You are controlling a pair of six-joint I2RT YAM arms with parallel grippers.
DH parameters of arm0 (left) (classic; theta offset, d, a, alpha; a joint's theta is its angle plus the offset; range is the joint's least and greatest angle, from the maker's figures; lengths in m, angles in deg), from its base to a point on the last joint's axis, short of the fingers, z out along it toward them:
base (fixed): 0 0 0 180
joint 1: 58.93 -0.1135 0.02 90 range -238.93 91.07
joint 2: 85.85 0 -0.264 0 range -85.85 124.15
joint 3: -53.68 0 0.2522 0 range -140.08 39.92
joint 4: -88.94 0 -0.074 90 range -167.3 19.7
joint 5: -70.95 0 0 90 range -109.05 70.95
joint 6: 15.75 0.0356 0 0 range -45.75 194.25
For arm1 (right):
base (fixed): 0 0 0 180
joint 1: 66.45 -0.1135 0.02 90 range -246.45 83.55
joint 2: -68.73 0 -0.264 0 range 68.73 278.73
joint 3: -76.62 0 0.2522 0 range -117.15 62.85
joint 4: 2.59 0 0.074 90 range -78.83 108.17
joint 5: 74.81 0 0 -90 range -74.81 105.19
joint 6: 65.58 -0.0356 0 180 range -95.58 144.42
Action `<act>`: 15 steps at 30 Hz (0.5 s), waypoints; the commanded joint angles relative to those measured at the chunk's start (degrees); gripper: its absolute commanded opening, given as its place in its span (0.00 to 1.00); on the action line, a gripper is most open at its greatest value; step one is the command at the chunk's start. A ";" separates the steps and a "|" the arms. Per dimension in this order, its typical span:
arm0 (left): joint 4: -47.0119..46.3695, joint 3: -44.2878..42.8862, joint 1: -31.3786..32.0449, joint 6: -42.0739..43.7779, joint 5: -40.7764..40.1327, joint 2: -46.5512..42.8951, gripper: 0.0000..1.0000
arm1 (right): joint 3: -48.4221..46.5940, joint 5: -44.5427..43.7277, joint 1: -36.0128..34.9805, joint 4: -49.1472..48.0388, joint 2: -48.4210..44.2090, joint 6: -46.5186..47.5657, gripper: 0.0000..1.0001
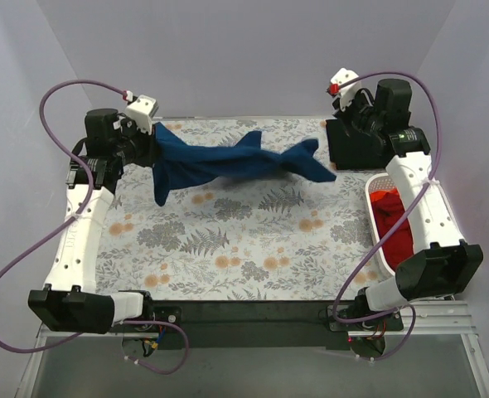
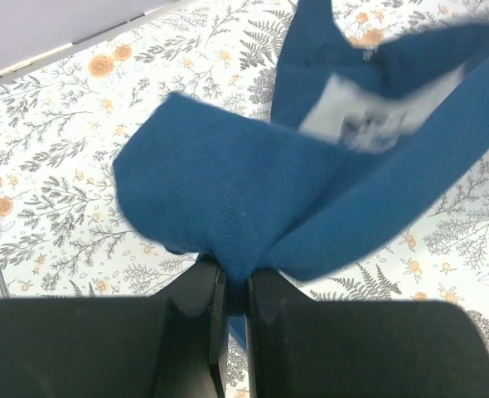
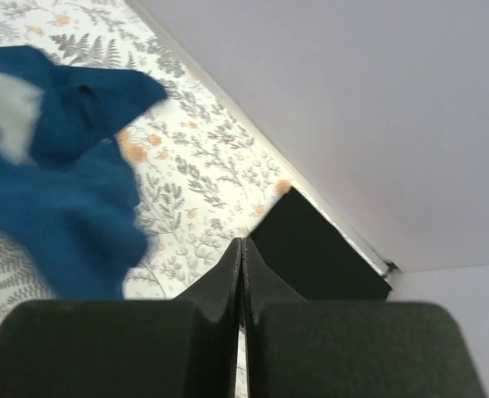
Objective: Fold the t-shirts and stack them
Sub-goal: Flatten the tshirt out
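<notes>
The navy blue t-shirt (image 1: 220, 162) hangs along the far edge of the desk (image 1: 228, 249). One bunched end is pinched between the left fingers (image 2: 196, 303) at the far left corner, probably to lift it and shake it out flat for folding, and its white print faces the wrist cameras. The other end trails toward the far right corner, where the right fingers (image 3: 265, 290) are pressed together on nothing. They are high above the table, near a flat black piece (image 3: 311, 249) that may be a folded black t-shirt, though the view is too poor to be sure. Red cloth (image 1: 391, 220) waits in the white basket (image 1: 370, 186) at the right edge.
</notes>
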 commanded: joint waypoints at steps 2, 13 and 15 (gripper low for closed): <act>0.02 -3.43 -0.70 -2.66 0.35 1.69 0.00 | -6.96 -4.15 0.41 -3.80 -2.32 0.42 0.01; 3.70 -13.75 -0.70 -0.92 -0.28 14.44 0.00 | -21.83 2.33 -0.03 8.65 7.88 0.41 0.08; 3.19 -9.27 -0.70 0.67 0.43 11.72 0.02 | -16.92 6.04 -1.70 12.18 7.10 1.47 0.30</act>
